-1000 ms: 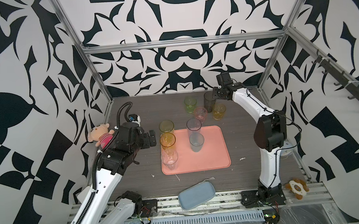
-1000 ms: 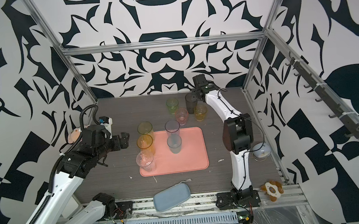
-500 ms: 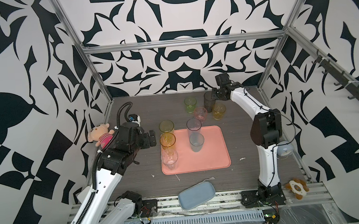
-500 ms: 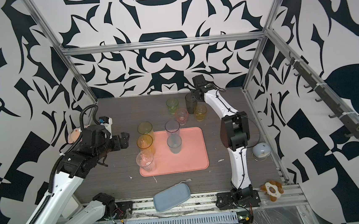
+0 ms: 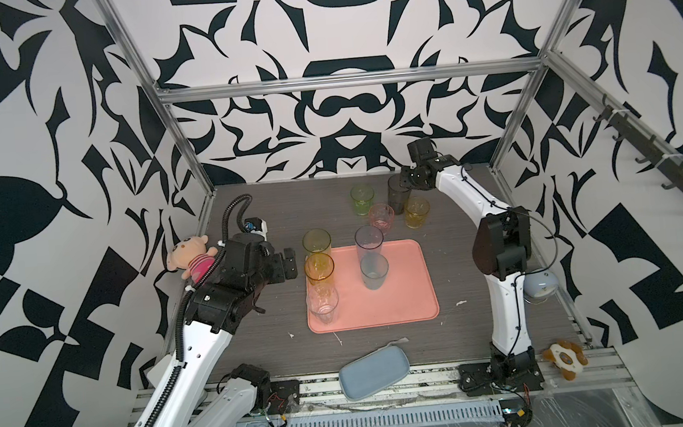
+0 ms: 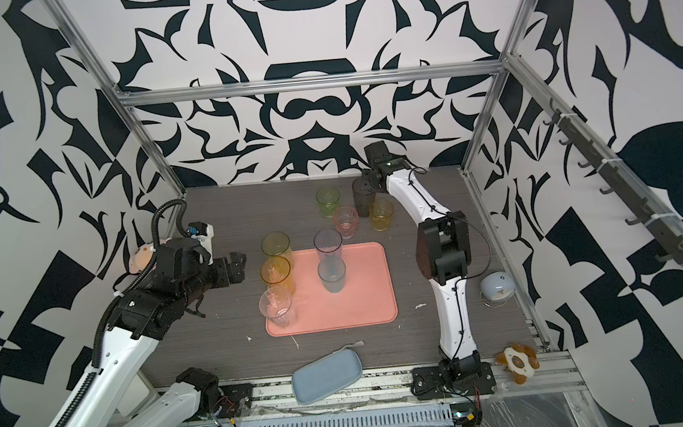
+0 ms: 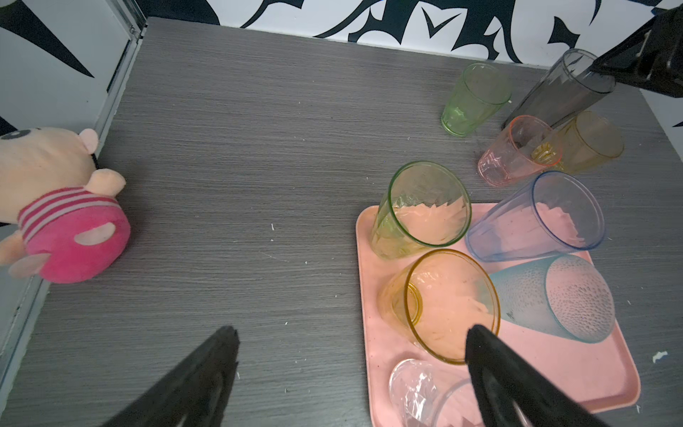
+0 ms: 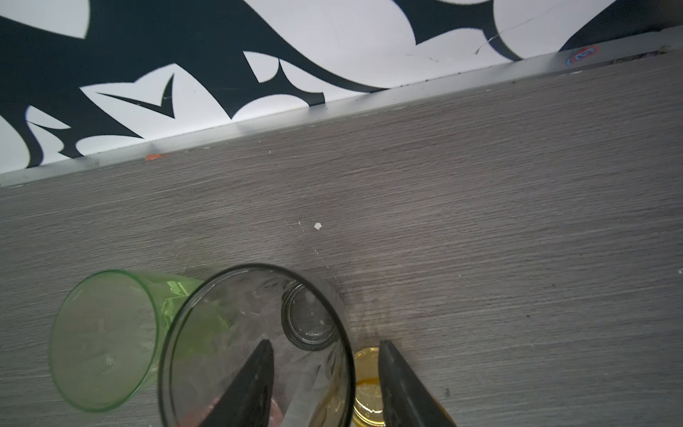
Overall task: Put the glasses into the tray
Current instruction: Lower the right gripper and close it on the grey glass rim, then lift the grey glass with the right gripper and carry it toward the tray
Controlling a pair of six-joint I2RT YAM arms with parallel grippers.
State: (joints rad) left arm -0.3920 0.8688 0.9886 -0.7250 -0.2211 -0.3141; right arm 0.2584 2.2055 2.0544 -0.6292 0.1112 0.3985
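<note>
Glasses (image 6: 332,274), nine, all upright: five at the tray (image 5: 405,301), four on the bare table (image 5: 268,203) behind it. On the tray in both top views: teal glass (image 5: 374,271) nr the middle, blue glass (image 5: 369,242) just behind it by the back rim, amber glass (image 5: 319,268) and clear glass (image 5: 323,304) along the L rim, the clear one nearer the front. Yellow-green glass (image 5: 316,241) stands at the back-L corner; the left wrist view puts its base just inside the rim. Off-tray cluster nr the back wall, packed close: green glass (image 5: 361,199), smoke-grey glass (image 5: 398,193), pink glass (image 5: 381,216) in front btwn green and the short yellow glass (image 5: 416,213). My R gripper (image 8: 325,342) is at the smoke-grey glass: jaws part-way apart, astride its wall, one finger (image 8: 251,384) inside, the other outside beside the short yellow glass; can't tell if either pad touches the wall, and the glass stands on the table. My L gripper (image 7: 349,344) hangs over the table just L of the tray, jaws spread wide, nothing btwn them, amber glass closest. Further out: pig plush (image 5: 191,257) against the L wall, blue-grey dish (image 5: 373,374) at the front edge, pale blue dome (image 5: 539,284) by my R arm, orange-white toy (image 5: 564,361) at the front-R corner
</note>
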